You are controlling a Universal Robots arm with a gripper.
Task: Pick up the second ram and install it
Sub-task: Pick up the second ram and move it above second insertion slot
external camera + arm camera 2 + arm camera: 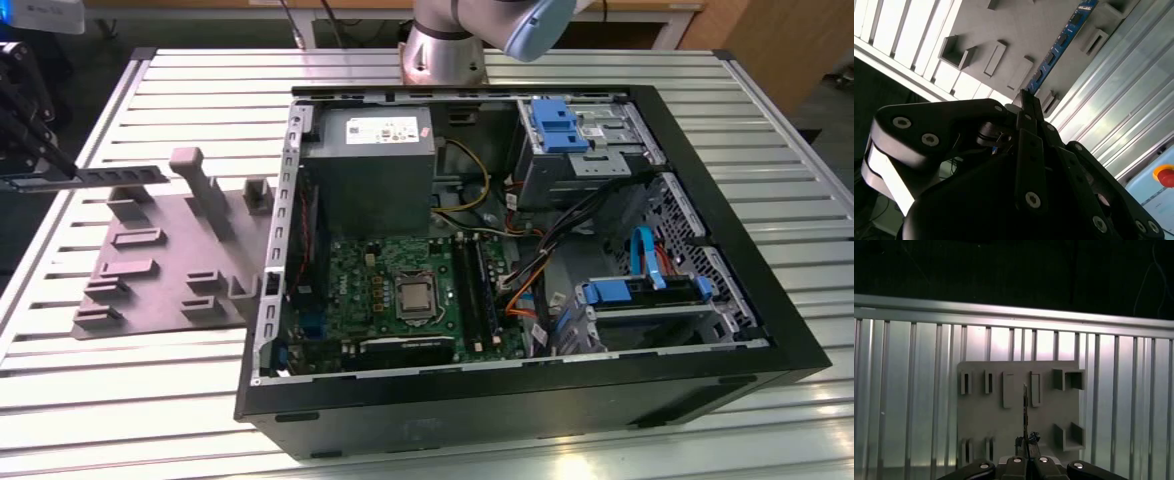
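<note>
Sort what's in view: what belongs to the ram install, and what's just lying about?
In the job:
- ram stick, clamped in the gripper
- open computer case with its motherboard

Just lying about:
- grey slotted tray
- power supply box
- blue drive brackets
- slatted table

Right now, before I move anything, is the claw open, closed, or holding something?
Claw: closed, holding the second ram near its middle, over the grey slotted tray.
</note>
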